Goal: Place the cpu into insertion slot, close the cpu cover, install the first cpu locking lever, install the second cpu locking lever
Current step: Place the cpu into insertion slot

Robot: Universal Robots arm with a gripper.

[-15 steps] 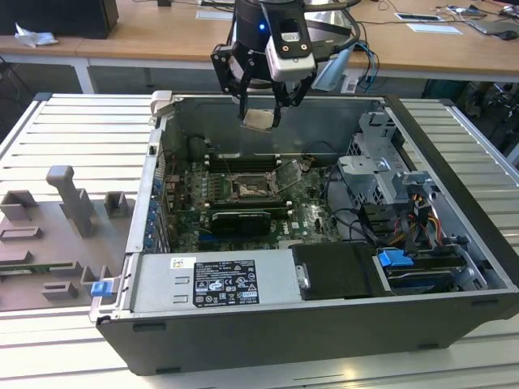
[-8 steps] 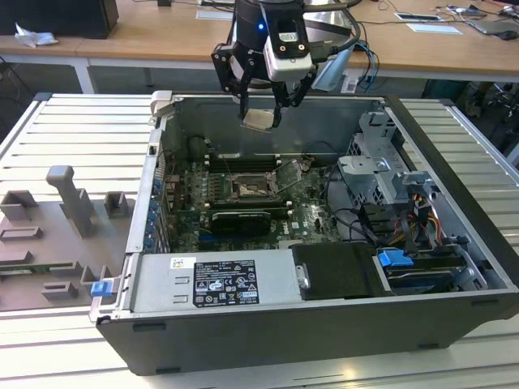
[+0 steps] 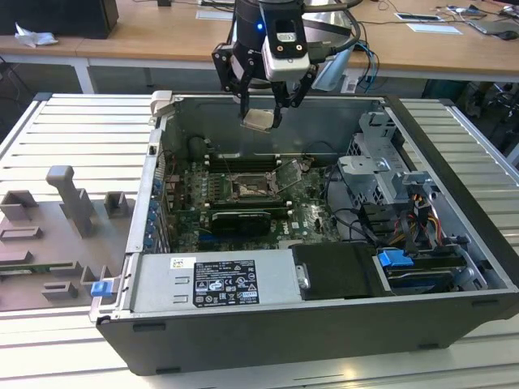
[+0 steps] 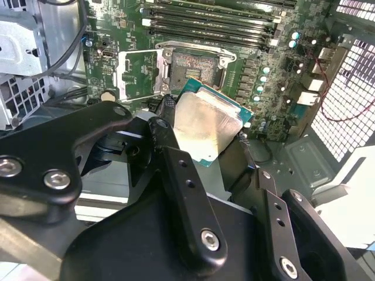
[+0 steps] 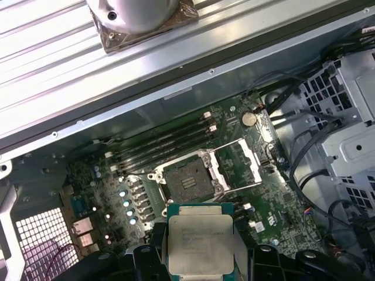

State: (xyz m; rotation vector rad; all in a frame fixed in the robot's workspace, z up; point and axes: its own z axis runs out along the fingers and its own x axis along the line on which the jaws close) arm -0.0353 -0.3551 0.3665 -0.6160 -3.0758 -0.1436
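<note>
My gripper (image 3: 259, 109) hangs over the back of the open computer case, shut on the cpu (image 3: 258, 120), a small square chip with a silvery-beige top. Both wrist views show the cpu (image 4: 205, 129) (image 5: 200, 243) held between black fingers (image 4: 176, 170) by two opposite edges, well above the motherboard. The insertion slot (image 3: 246, 189) (image 4: 196, 64) (image 5: 186, 180) lies below with its dark centre uncovered. The cpu cover (image 5: 237, 165) (image 4: 136, 73), a thin silver frame, is swung open and lies beside the slot.
Long black memory slots (image 3: 243, 160) run behind the slot and a black expansion card (image 3: 239, 220) lies in front. A grey power supply box (image 3: 215, 279) fills the case front. Drive cage and cables (image 3: 389, 186) sit on the exterior view's right. Grey fixture blocks (image 3: 73, 207) stand outside, left.
</note>
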